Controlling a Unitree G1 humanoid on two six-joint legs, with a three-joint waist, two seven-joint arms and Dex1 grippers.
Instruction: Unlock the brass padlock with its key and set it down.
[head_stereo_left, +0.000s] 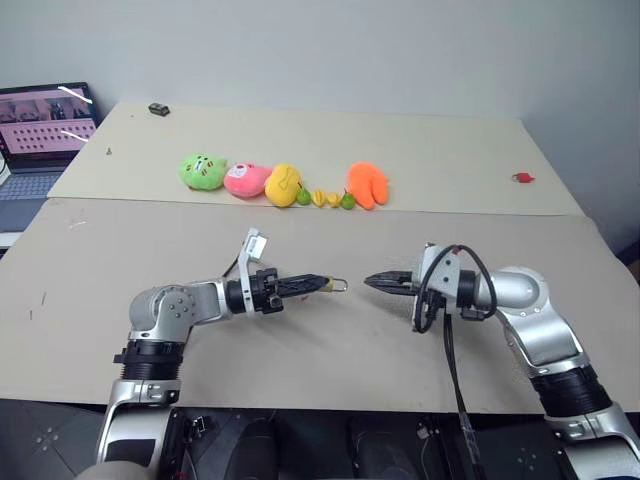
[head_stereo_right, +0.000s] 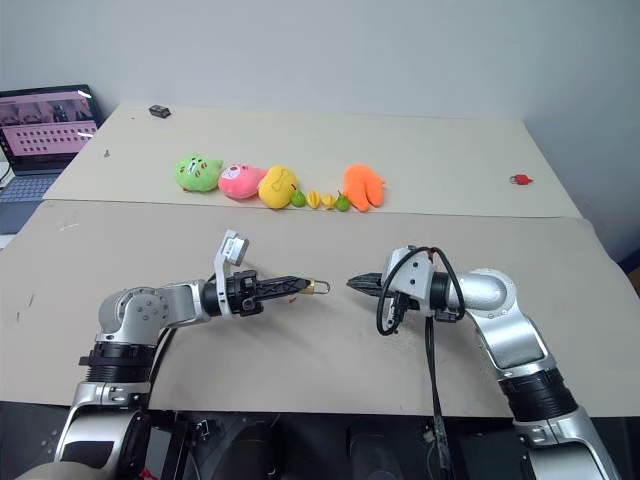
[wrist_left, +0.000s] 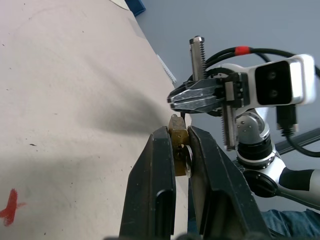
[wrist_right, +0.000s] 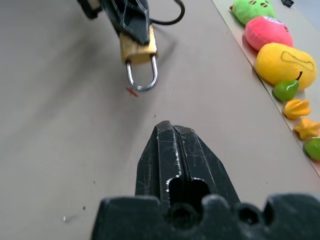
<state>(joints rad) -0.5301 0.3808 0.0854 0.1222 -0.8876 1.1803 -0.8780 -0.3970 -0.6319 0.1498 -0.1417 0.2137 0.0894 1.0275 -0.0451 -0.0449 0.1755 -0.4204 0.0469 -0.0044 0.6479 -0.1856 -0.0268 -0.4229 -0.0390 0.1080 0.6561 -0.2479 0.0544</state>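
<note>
The padlock (wrist_right: 138, 50) is hanging above the table (head_stereo_left: 330, 340), pinched by its brass body in the left gripper (head_stereo_left: 318, 284) (shackle pointing at the right gripper (head_stereo_left: 374, 281)). The right gripper is facing it just apart, fingers pressed together, nothing showing between them. Plush toys (head_stereo_left: 283, 183) are lying well beyond.

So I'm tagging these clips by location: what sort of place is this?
Probably a lab or test room: a plain table covered in brown board, a row of plush toys laid out like test props, and a laptop running at the table's edge.
</note>
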